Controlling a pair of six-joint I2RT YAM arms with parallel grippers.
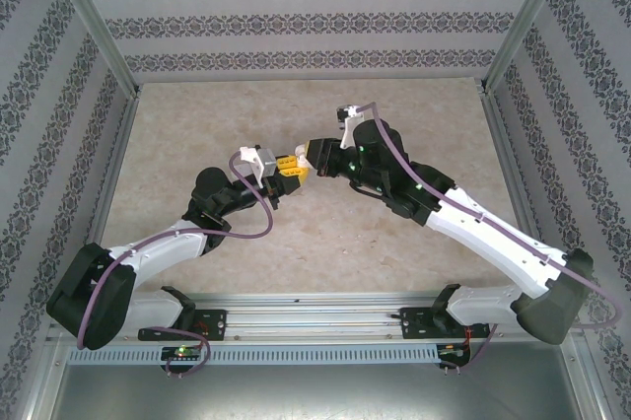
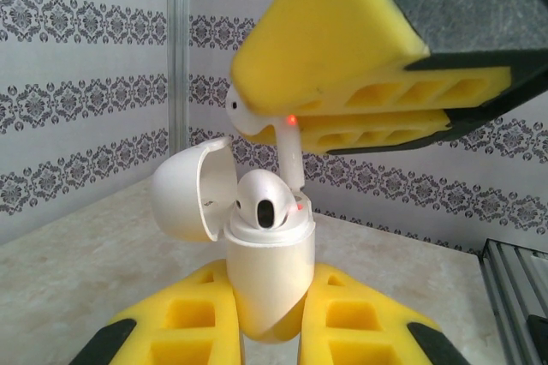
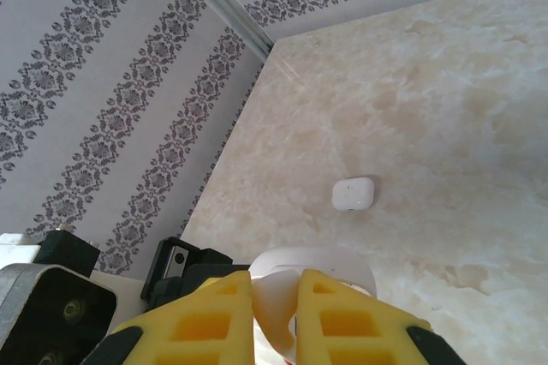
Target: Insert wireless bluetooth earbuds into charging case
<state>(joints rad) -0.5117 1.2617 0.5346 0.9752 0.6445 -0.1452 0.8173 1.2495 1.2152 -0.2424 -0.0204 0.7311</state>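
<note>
Hanging stem-down from the right gripper's [image 2: 276,113] pinched yellow fingers, the tiny white plastic earbud [image 2: 289,158] stands upright over the open white rounded charging case [image 2: 267,275] (one bud [image 2: 261,200] seated, just beside the stem) clamped between the left gripper's [image 2: 270,309] fingers directly below.

My foam fingers [image 2: 342,48] are yellow; the small curved plastic earbud [image 2: 244,112] and rounded charging case [image 2: 265,288] white; marbled beige tabletop [image 3: 428,108]; grey floral-striped wallpaper [image 3: 94,99].

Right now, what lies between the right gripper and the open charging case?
An earbud held by the right gripper: in the left wrist view its stem reaches down to the charging case, beside a seated earbud.
</note>
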